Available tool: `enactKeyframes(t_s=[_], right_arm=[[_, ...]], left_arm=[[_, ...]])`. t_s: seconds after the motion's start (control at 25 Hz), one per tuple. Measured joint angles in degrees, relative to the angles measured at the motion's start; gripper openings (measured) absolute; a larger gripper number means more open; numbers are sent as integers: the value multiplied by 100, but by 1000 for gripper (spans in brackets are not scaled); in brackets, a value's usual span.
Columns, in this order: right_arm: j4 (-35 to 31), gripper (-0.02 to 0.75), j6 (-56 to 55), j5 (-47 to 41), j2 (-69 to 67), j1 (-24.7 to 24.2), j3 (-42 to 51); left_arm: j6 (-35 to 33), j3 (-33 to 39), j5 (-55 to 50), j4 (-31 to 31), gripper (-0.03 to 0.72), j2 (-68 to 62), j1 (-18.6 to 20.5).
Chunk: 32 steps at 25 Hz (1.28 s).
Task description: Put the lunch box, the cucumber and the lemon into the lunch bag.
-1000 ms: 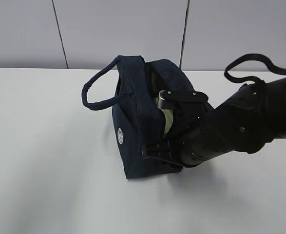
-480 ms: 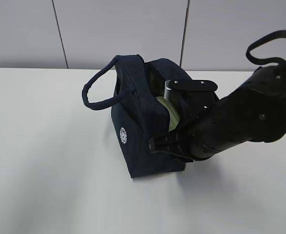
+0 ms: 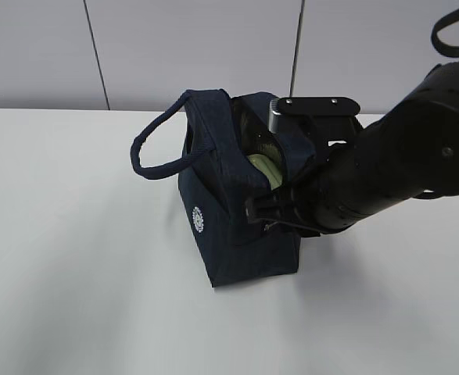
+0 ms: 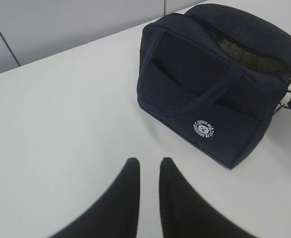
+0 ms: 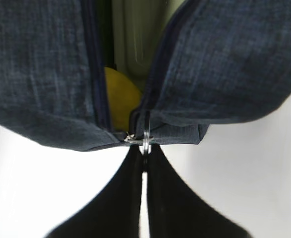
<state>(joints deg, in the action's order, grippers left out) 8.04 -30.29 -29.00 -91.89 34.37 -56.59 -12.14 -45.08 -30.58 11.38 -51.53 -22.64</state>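
Note:
The navy lunch bag [image 3: 229, 226] stands mid-table with its top partly unzipped. Through the gap show the sage-green lid of the lunch box [image 3: 262, 167] and, in the right wrist view, the yellow lemon [image 5: 119, 99] below the lunch box [image 5: 140, 34]. The cucumber is hidden. My right gripper [image 5: 145, 148] is shut on the metal ring pull [image 5: 145, 139] of the zipper at the bag's near end; in the exterior view the right gripper [image 3: 264, 215] lies against that end. My left gripper [image 4: 149, 166] hovers over bare table to the left of the lunch bag [image 4: 209, 94], slightly open and holding nothing.
One loop handle [image 3: 155, 148] sticks out to the bag's left. The white table [image 3: 80, 258] ends at a grey panelled wall [image 3: 198, 47] behind. My right arm [image 3: 401, 172] covers the bag's right side.
The right arm has risen and swung back to the right with the ring pull in its grip. The bag has slid a little to the right. The left gripper is unchanged.

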Motion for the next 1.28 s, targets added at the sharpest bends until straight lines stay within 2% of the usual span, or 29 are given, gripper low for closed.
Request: enactKeyframes(t_s=[1.28], right_arm=[[72, 0, 469, -898, 10, 0, -1403]], left_arm=[[0, 0, -55, 0, 81, 0, 0]])
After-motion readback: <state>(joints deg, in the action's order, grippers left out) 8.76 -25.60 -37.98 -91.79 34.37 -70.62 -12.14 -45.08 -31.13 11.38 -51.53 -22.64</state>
